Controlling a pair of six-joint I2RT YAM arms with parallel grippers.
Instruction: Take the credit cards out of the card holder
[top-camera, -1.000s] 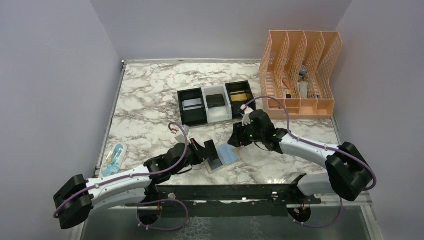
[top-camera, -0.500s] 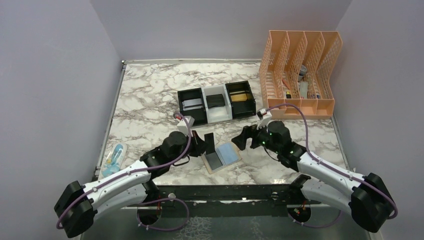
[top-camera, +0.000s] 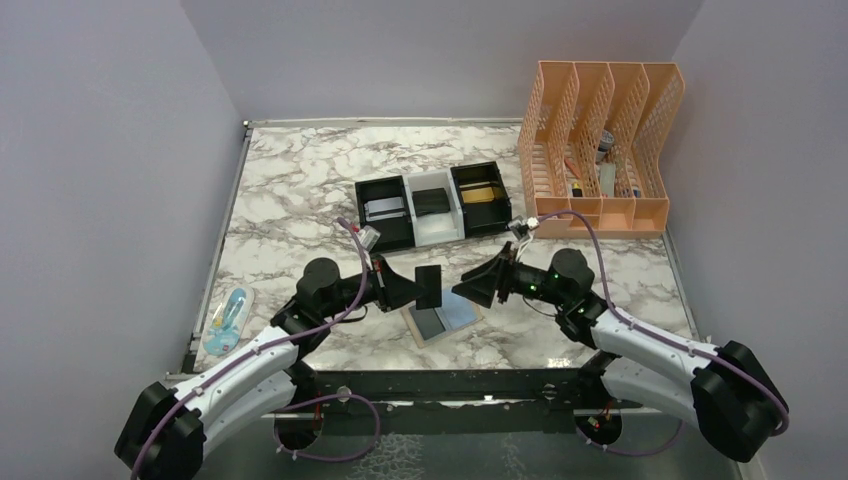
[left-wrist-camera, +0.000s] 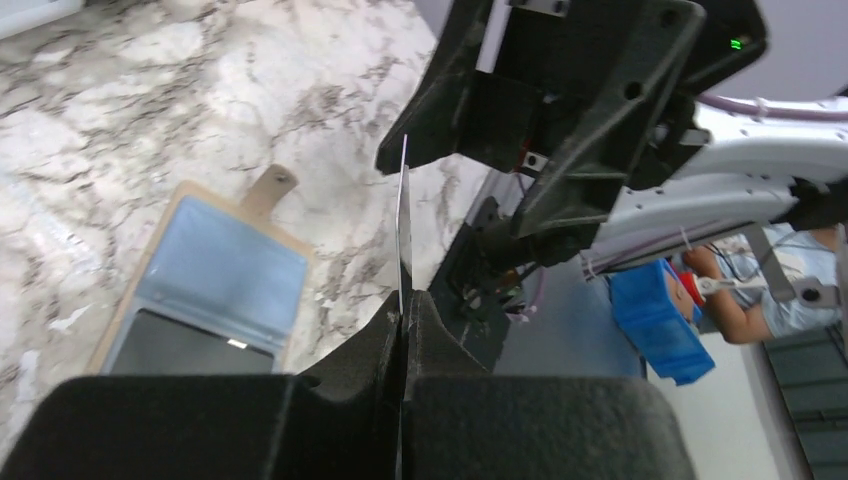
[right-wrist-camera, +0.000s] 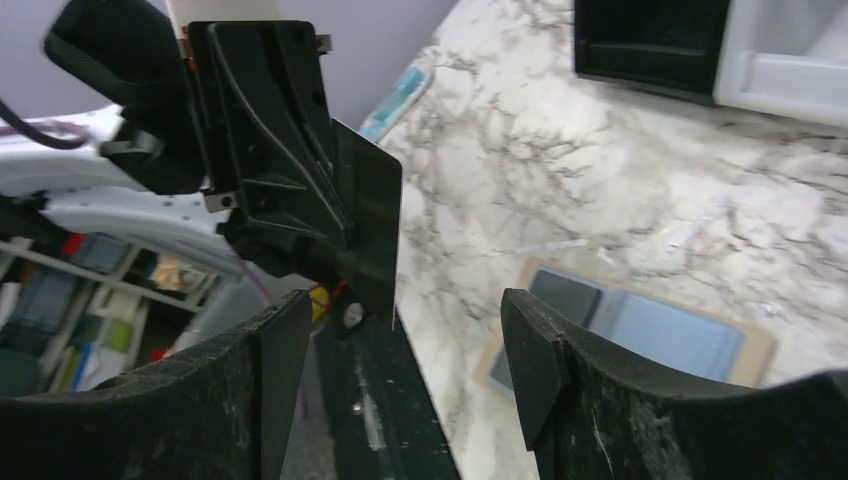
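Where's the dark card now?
Top view, front middle: the dark card stands pinched in the left gripper, above the card holder, facing the open right gripper.

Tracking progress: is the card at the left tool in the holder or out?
Out. The left tool pinches the dark card upright in the air, clear of the card holder lying open below.

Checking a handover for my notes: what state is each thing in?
left gripper: shut on the dark card, off the table.
dark card: upright in the air, above the card holder.
right gripper: open, facing the card, not touching it.
card holder: open flat on the table, one pocket dark.
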